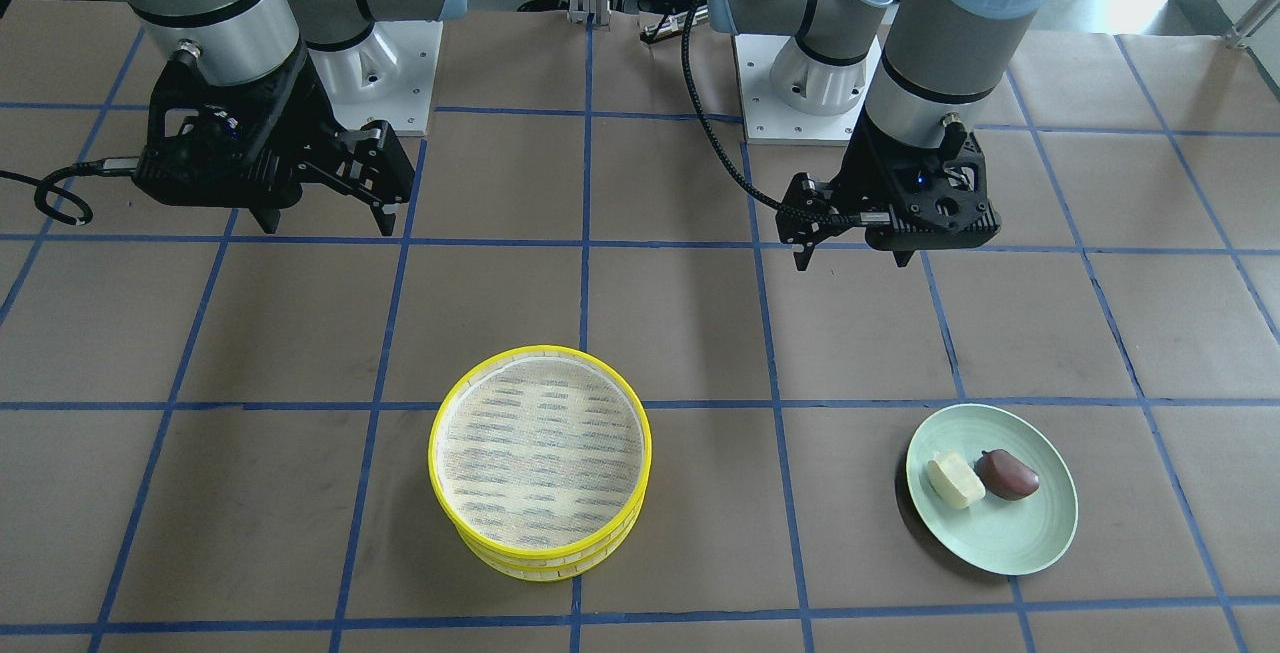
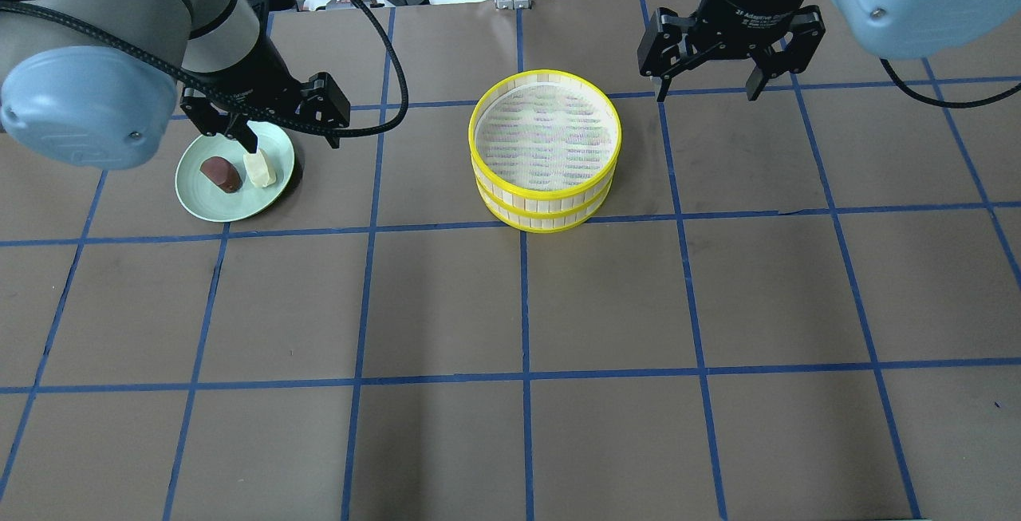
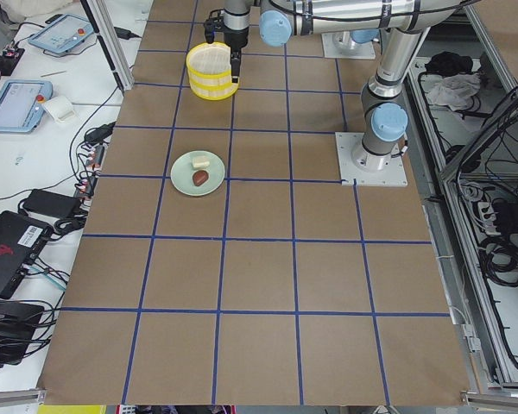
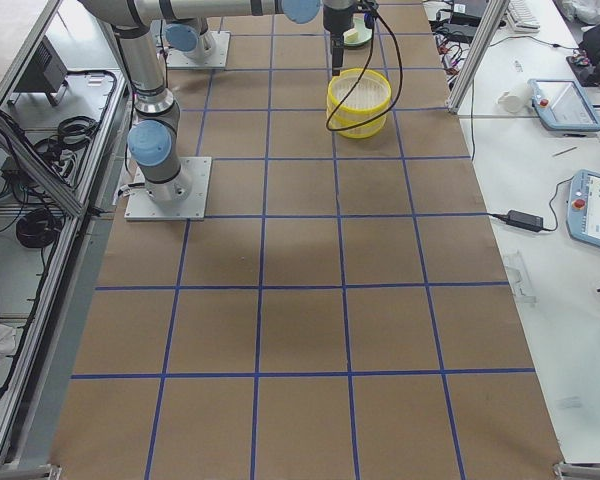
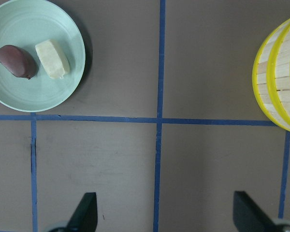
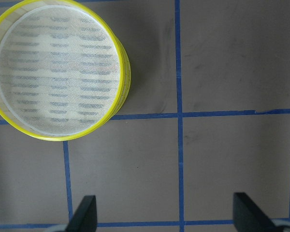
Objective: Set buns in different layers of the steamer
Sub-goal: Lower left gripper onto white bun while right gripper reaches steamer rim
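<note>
Two yellow-rimmed steamer trays (image 1: 540,453) stand stacked and empty at the table's middle; they also show in the overhead view (image 2: 545,126). The cream bun (image 1: 955,480) and the reddish-brown bun (image 1: 1008,474) lie side by side on a pale green plate (image 1: 1010,533). My left gripper (image 1: 853,258) is open and empty, hovering high near the plate (image 2: 239,202); its wrist view shows both buns (image 5: 52,59) (image 5: 15,61). My right gripper (image 1: 328,228) is open and empty, hovering beside the trays (image 6: 58,67).
The table is brown paper with a blue tape grid. The arm bases (image 1: 800,83) stand at the robot's edge of the table. Tablets and cables (image 3: 17,103) lie off the table's side.
</note>
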Motion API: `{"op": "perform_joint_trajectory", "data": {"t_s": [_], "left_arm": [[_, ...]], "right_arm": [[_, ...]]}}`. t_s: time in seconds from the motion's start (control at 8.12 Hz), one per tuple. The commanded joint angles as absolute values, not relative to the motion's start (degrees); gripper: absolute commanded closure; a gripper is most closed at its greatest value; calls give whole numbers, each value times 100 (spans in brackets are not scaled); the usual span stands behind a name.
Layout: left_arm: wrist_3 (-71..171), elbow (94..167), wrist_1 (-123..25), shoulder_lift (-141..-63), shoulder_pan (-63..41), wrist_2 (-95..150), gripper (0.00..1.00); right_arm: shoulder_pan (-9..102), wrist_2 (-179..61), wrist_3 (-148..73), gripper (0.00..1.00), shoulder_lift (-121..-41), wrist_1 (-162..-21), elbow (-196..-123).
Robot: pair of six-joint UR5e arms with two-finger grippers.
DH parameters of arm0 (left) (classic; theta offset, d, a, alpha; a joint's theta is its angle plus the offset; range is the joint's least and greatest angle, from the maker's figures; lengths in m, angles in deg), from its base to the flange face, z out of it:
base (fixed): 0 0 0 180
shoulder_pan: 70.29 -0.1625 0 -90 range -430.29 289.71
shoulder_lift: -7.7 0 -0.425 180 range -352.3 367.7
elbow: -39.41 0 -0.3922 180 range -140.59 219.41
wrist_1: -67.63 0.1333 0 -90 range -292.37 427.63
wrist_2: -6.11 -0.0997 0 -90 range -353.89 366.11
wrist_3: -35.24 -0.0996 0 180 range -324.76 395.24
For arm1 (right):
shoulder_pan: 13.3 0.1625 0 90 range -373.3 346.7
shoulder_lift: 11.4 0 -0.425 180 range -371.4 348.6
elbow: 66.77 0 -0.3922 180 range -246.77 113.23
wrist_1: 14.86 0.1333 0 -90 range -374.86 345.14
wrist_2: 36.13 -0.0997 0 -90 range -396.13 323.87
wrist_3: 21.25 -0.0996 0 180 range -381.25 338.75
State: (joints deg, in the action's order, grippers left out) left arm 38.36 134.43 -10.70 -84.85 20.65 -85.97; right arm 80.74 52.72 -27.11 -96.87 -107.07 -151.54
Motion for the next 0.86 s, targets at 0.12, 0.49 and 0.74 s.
{"op": "perform_joint_trajectory", "data": {"t_s": [0.12, 0.49, 0.74], "left_arm": [[3788, 13451, -1130, -8449, 1884, -8618, 0], [3518, 13460, -1289, -8554, 990, -8530, 0], [3006, 13530, -1236, -8861, 479, -8574, 0]], "right_arm": [[8057, 5185, -2679, 0, -9674, -10723, -15194], [8109, 5245, -2758, 0, -9334, -11316, -15220], [8136, 5211, -2750, 0, -8597, -12282, -15220]]}}
